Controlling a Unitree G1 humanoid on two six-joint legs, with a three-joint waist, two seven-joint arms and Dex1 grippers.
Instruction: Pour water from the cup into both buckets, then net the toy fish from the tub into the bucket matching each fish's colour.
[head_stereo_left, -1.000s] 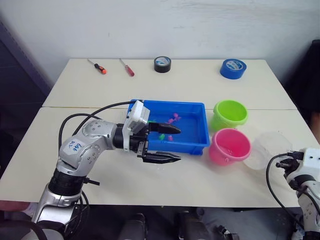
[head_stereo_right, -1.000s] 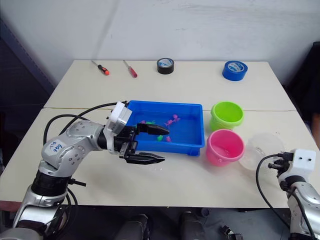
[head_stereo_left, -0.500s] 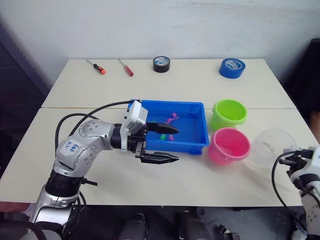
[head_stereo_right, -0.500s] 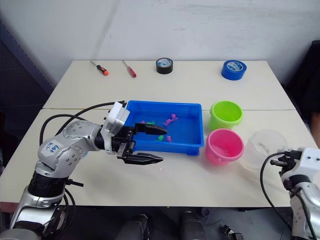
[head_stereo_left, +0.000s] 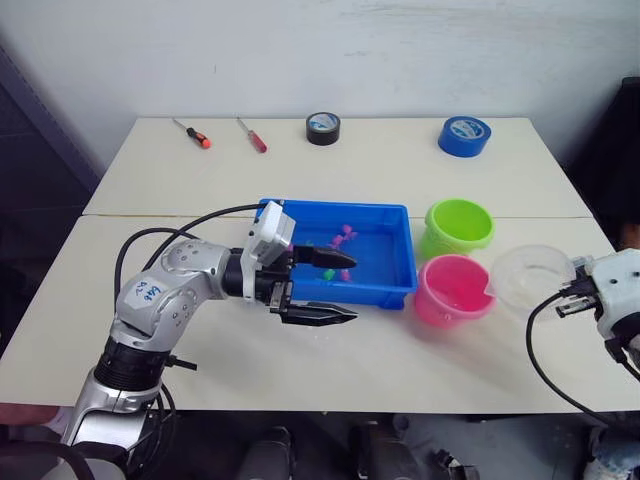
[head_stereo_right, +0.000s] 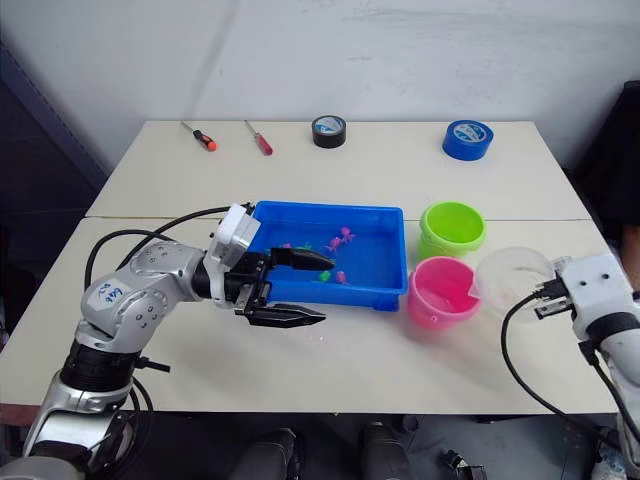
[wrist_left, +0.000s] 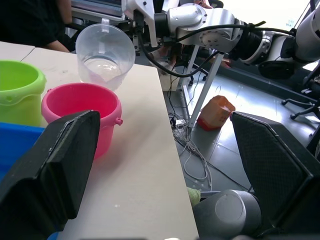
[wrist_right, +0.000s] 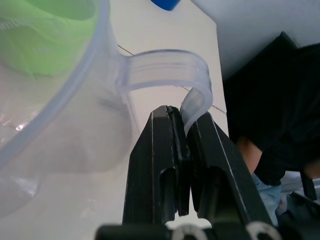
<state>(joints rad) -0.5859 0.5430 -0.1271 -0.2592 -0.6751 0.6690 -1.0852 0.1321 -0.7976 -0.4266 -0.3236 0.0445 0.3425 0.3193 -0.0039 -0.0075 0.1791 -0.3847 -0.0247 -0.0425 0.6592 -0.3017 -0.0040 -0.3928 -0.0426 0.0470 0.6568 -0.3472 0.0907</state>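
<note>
Right wrist view: right gripper (wrist_right: 186, 125) pinches the cup (head_stereo_left: 528, 277) handle; eye views: cup tipped at the pink bucket's (head_stereo_left: 455, 289) 3 o'clock. Left gripper (head_stereo_left: 336, 286) gapes wide by the tub (head_stereo_left: 396, 282).

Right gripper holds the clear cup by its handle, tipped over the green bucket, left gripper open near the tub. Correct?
Not quite. The cup, held by its handle in the right gripper, tips toward the pink bucket, not the green bucket; the left wrist view shows this best. The left gripper is indeed open beside the tub.
</note>
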